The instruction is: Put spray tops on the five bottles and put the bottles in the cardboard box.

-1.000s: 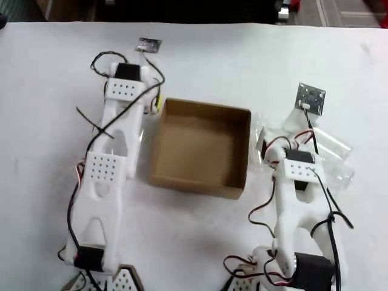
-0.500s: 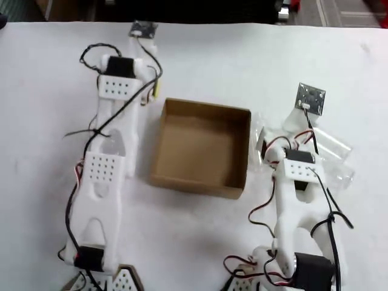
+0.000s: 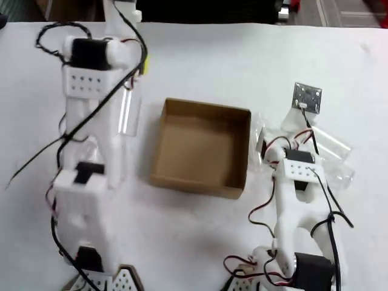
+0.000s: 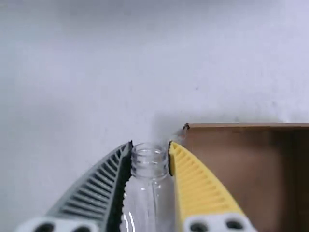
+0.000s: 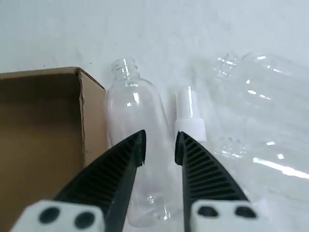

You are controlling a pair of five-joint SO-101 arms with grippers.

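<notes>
Now: left gripper (image 4: 150, 146) clamps the neck of an uncapped clear bottle (image 4: 148, 166), just beside the cardboard box (image 4: 241, 164) corner. Right gripper (image 5: 160, 139), jaws narrowly parted, empty, hangs over a second bottle (image 5: 130, 111) and spray top (image 5: 189, 121) lying beside the box.

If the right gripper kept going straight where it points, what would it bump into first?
The right gripper would likely hit the clear uncapped plastic bottle beside the brown cardboard box first, though the white spray top sits close by that line.
</notes>
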